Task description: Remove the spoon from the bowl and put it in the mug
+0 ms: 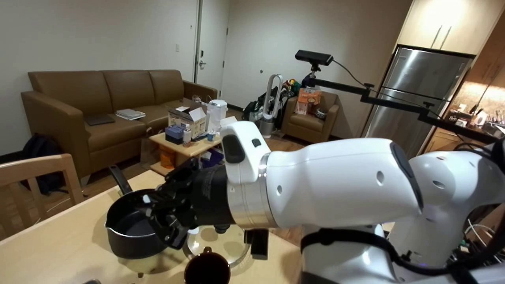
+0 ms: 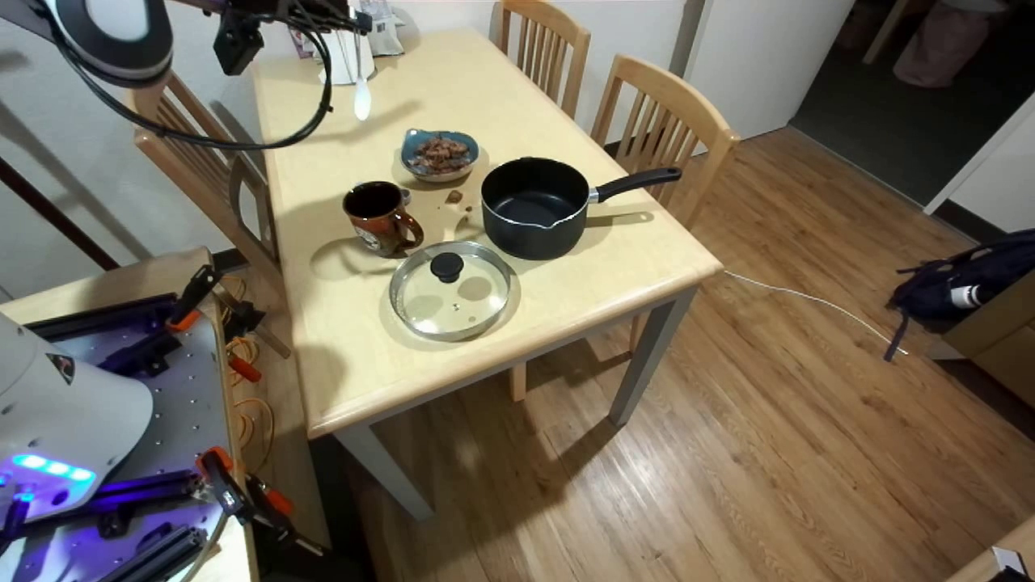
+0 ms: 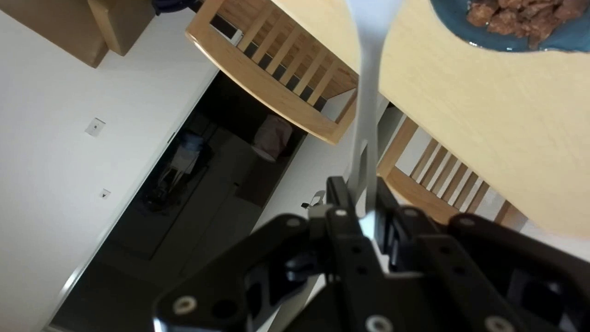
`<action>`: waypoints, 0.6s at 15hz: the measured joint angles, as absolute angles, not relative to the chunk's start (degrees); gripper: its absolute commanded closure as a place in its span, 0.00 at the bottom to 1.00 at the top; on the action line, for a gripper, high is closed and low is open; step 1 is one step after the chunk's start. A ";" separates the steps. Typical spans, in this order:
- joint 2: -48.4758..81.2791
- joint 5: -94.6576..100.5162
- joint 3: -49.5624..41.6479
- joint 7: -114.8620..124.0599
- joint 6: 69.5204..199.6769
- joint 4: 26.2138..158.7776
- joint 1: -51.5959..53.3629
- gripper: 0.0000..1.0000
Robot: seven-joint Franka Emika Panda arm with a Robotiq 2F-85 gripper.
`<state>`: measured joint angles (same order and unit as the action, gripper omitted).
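The pale spoon [image 3: 368, 69] is gripped by the end of its slotted handle. My gripper [image 3: 359, 193] is shut on it in the wrist view, where the spoon's head runs past the top edge. Its white head [image 2: 362, 99] hangs in the air over the table, beyond the mug, in an exterior view. A brown mug [image 2: 392, 234], handle on its side, stands upright on the table; its dark mouth shows low in an exterior view [image 1: 207, 270]. The blue bowl [image 2: 412, 162] holds brown food chunks and shows partly in the wrist view [image 3: 461, 34]. No spoon is in it.
A black saucepan [image 2: 534, 234] stands beside the bowl, its long handle [image 2: 639, 182] toward a chair [image 2: 687, 113]. A glass lid [image 2: 412, 311] with a black knob lies in front of the mug. Crumbs [image 2: 454, 196] lie between bowl and saucepan.
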<state>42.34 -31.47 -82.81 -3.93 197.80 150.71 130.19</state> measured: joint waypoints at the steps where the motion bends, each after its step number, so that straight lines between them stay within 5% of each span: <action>1: 41.68 -31.12 -82.88 -2.66 197.80 150.28 130.19 0.96; 9: 36.92 -31.88 -78.39 10.96 197.75 154.87 127.66 0.96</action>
<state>36.92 -31.88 -78.39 10.96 197.75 154.87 127.66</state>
